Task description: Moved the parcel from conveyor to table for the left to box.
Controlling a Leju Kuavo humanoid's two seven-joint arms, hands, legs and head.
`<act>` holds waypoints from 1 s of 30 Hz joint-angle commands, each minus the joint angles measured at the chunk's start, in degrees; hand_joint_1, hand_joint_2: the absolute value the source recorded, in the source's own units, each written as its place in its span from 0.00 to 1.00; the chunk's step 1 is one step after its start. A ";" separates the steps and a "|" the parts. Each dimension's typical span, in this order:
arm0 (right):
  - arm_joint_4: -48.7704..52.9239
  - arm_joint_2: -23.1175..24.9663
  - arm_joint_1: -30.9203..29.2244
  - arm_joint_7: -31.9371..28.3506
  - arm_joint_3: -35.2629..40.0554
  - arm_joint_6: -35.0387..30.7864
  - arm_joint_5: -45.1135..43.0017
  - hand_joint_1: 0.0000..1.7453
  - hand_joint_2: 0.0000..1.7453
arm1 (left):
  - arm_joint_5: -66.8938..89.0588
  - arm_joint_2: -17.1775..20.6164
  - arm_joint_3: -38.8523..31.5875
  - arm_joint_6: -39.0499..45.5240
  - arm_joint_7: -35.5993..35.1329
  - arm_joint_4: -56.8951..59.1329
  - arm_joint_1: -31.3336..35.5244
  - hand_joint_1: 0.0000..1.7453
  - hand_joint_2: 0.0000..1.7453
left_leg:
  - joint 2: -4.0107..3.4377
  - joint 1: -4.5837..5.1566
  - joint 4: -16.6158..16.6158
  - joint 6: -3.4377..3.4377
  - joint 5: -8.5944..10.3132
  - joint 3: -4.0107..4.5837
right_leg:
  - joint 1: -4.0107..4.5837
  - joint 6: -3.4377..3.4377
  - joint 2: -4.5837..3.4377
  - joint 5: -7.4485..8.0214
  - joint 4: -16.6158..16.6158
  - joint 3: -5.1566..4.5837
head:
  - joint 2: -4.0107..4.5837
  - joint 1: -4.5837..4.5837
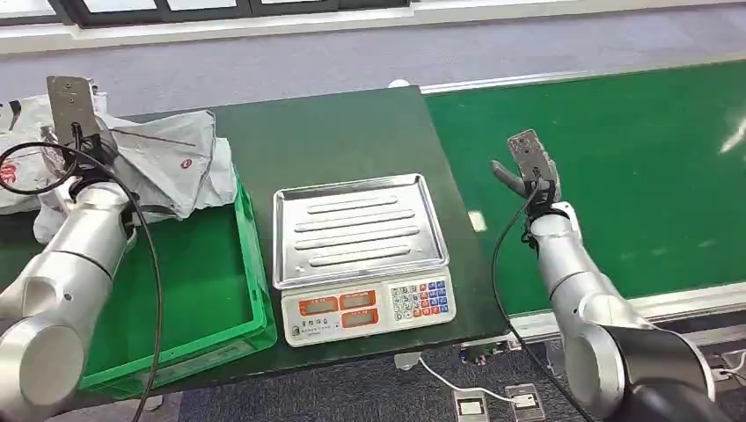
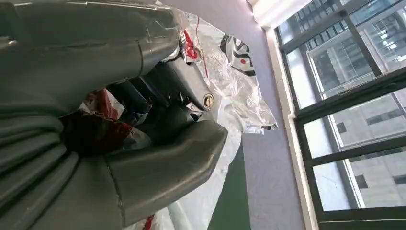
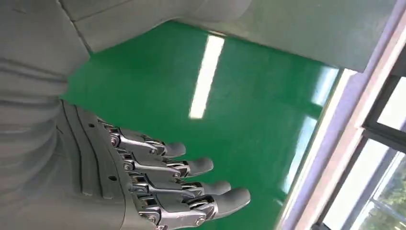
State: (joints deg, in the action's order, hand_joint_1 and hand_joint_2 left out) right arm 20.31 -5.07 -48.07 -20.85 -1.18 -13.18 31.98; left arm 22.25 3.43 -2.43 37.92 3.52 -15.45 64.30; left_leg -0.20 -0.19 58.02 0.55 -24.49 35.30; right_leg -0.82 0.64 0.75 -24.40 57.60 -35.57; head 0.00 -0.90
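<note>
**Inspector:** State the parcel's position and material.

**Robot:** The parcel [image 1: 167, 163] is a crumpled silver-grey plastic mailer bag with red and black print. It lies on the dark green tabletop [image 1: 343, 132] at the far rim of the green plastic crate [image 1: 251, 264], partly overhanging it. My left hand [image 1: 84, 136] is on it; in the left wrist view my thumb and dark fingers [image 2: 143, 96] close on the creased film [image 2: 225, 81].

**Inspector:** And the right hand?

**Robot:** My right hand [image 1: 526, 171] hovers over the smooth green conveyor belt [image 1: 633, 167], fingers [image 3: 191, 182] spread and nearly straight, holding nothing.

**Inspector:** Other items?

**Robot:** A weighing scale [image 1: 361, 255] with a ribbed stainless pan and a keypad stands just beside the crate.

**Inspector:** Anything unclear?

**Robot:** The parcel's left end is cut off by the frame edge, and my forearm hides part of it. The print is too creased to read.
</note>
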 commanded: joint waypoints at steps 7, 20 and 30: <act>-3.46 -0.20 -1.98 -0.18 0.49 -0.27 -0.33 0.00 1.00 | 0.05 -1.15 -2.91 -0.28 -0.39 2.95 2.35 0.00 0.00 | 0.02 -0.05 0.01 0.01 -0.05 -0.09 | 0.04 -0.04 -0.03 -0.04 -0.04 0.11 | 0.00 0.00; -3.44 -0.31 -1.89 -0.20 0.28 -0.49 -0.52 0.00 1.00 | 1.03 -2.29 -3.03 -0.51 0.86 2.97 1.91 0.00 0.00 | 0.04 -0.07 -0.02 0.00 -0.05 -0.14 | 0.07 -0.04 -0.02 -0.03 -0.10 0.18 | 0.00 0.00; -3.40 -0.80 -1.72 -0.43 -0.01 -0.78 -0.31 0.00 1.00 | -6.52 -8.19 -8.24 -18.33 15.86 0.66 1.63 0.00 0.00 | 0.15 -0.02 0.02 0.00 -0.02 -0.04 | 0.01 -0.02 0.11 -0.04 -0.05 0.09 | 0.00 0.00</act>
State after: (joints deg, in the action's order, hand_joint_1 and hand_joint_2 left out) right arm 20.06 -5.07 -48.04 -21.07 -1.18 -14.32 31.80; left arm 21.35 0.59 -2.65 32.73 9.45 -15.41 64.26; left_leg -0.19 -0.16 58.05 0.55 -24.49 35.30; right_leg -0.84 0.65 0.76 -24.40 57.59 -35.58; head 0.00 -0.90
